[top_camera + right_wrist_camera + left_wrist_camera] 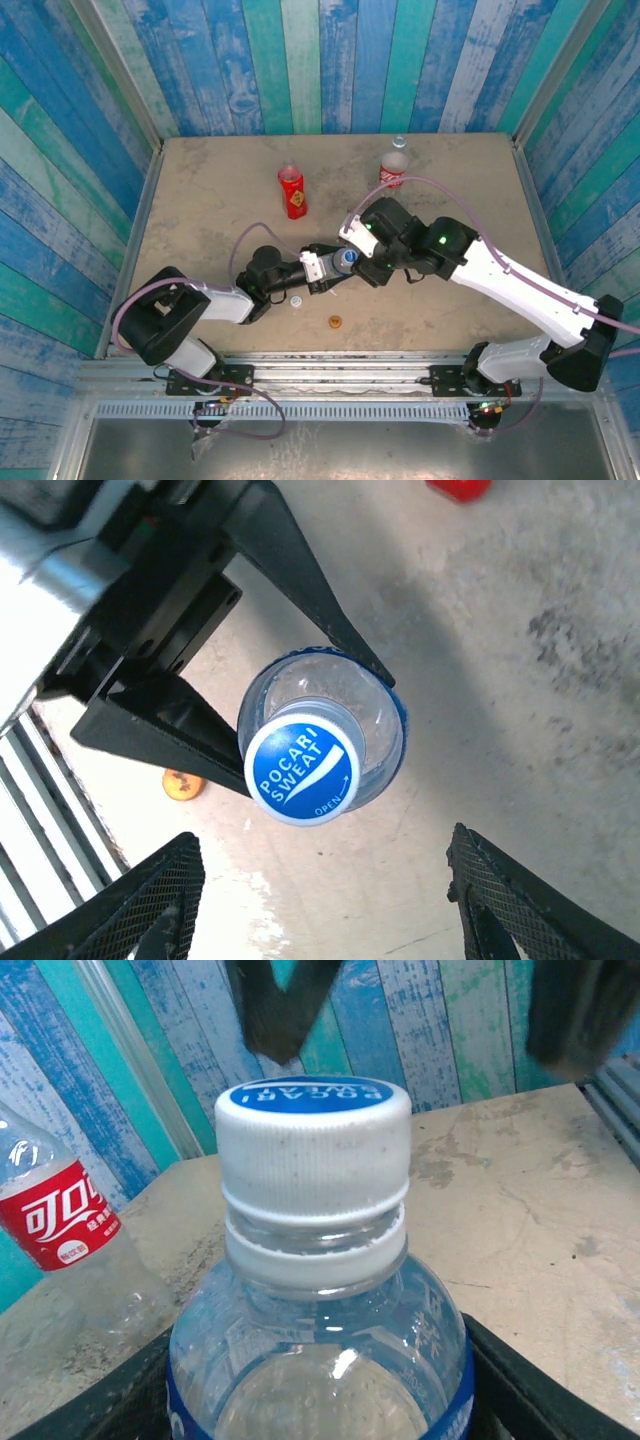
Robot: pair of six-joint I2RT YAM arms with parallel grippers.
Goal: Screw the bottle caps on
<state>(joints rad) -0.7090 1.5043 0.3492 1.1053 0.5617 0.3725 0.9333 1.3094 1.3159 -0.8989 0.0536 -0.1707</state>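
Left gripper (310, 715): clamped on blue-label bottle (378, 720), centre frame.
Right gripper (325, 840): spread wide, clear of your blue-topped cap (303, 770).
Cola bottle (60, 1230): cut off, left wrist view's left edge.
Orange cap (183, 783): partly hidden, right wrist view.

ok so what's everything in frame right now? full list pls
blue-label bottle: 1, clear, mid-table, upright in the left gripper
blue cap: 1, blue top with white sides, on that bottle's neck
red-and-yellow bottle: 1, standing at the far side, left of centre
cola bottle: 1, clear with red label, standing at the far side, right of centre
white cap: 1, loose on the table near the front edge
orange cap: 1, loose on the table, right of the white cap
table: 1, beige, scuffed
plank walls: blue and green, around three sides
left gripper: shut on the blue-label bottle's body
right gripper: open, above the blue cap, not touching it
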